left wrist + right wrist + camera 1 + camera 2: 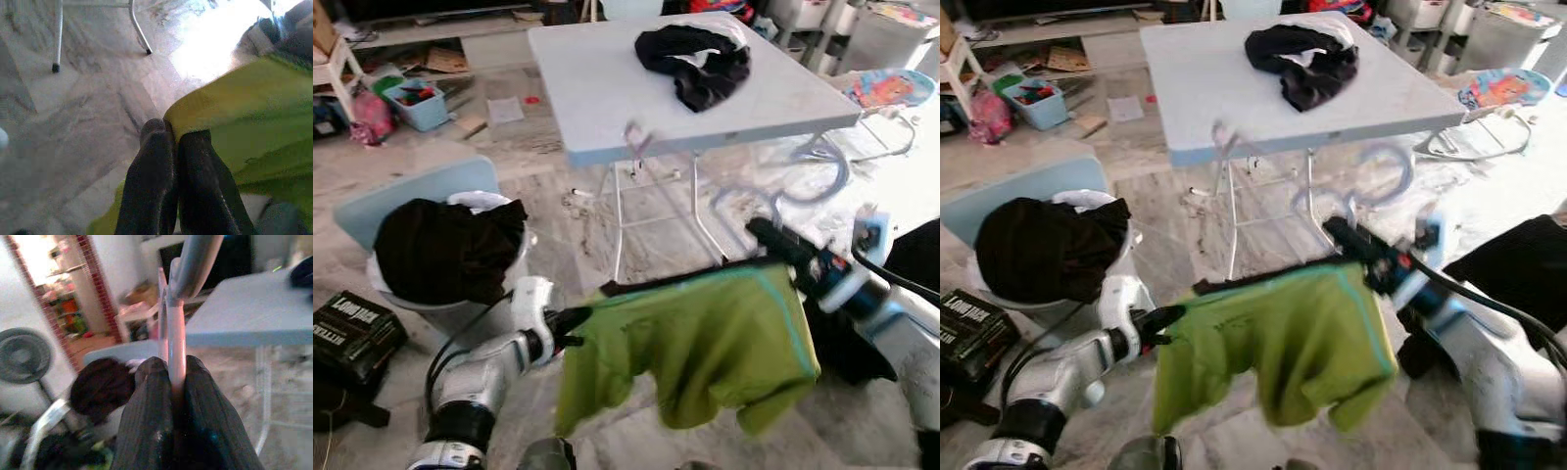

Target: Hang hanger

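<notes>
Holding a green shirt (705,343) and a hanger (176,328) between both arms, in the air in front of the counter (597,88). Left gripper (576,325) is at the shirt's left shoulder; the left wrist view shows its jaws pressed together on the fabric edge. Right gripper (1351,238) is at the shirt's right side; the right wrist view shows its jaws clamped on the hanger's pale rod, which rises past them toward a curved hook. The eye views are motion-blurred, so the hook's outline near the counter's edge is smeared and its exact position cannot be read.

Other items: dark clothes (695,59) on the counter; a basket (450,250) with dark laundry to the counter's left, a black box (347,333) in front of it to the left.

Judgement: the step in hand is getting the hanger into the shirt. No rail is visible. The next move calls for working the hanger into the shirt while the left jaws keep hold of the fabric.
</notes>
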Controlling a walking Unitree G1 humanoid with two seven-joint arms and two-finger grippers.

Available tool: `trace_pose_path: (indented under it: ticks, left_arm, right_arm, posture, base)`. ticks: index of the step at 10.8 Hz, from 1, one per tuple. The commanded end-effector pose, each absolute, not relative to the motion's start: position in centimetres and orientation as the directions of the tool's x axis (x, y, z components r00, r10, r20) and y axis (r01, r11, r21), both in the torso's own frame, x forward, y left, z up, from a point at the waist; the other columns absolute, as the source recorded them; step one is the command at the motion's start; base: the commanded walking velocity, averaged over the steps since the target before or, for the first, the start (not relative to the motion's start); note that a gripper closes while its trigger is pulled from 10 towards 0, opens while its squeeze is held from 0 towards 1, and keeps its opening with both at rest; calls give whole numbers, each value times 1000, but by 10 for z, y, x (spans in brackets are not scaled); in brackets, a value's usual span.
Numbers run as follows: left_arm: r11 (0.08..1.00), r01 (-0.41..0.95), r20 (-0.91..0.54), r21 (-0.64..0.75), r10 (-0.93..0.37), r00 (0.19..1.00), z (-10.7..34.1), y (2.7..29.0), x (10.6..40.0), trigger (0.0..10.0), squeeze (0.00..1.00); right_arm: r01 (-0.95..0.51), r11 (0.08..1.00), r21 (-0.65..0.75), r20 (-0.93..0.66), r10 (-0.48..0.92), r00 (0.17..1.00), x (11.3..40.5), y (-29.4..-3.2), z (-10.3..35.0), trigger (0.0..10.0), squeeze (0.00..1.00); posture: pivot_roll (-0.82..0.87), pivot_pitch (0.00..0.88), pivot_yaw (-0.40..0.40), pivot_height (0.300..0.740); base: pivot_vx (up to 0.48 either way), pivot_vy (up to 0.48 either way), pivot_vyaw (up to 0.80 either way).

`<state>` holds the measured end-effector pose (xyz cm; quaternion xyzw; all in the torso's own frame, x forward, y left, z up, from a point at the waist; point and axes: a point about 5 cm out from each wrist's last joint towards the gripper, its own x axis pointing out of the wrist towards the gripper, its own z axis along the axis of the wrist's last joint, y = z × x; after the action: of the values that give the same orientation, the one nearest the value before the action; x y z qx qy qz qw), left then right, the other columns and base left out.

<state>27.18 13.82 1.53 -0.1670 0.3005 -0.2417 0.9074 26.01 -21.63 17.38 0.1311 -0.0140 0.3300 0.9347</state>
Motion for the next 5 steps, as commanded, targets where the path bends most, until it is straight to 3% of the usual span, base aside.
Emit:
trace_pose_path:
  ticks: [1,3,5]
  left_arm:
    - [865,356,-471,-354,-493,731,23,144,278,0,0]
    - [838,481,-413,-259,-546,729,38,125,290,0,0]
    - [792,576,-398,-204,-605,690,41,109,292,0,0]
  right_arm:
    - [-516,841,166,182,488,854,271,-224,189,0,0]
    - [-325,924,201,193,288,938,286,-206,177,0,0]
    - [-217,976,18,207,209,956,288,-176,168,0,0]
  posture:
    - [-148,0,2,740]
    - [-131,0,-5,740]
    - [-138,0,1,740]
  base:
    - [0,0,0]
    - [0,0,0]
    - [0,0,0]
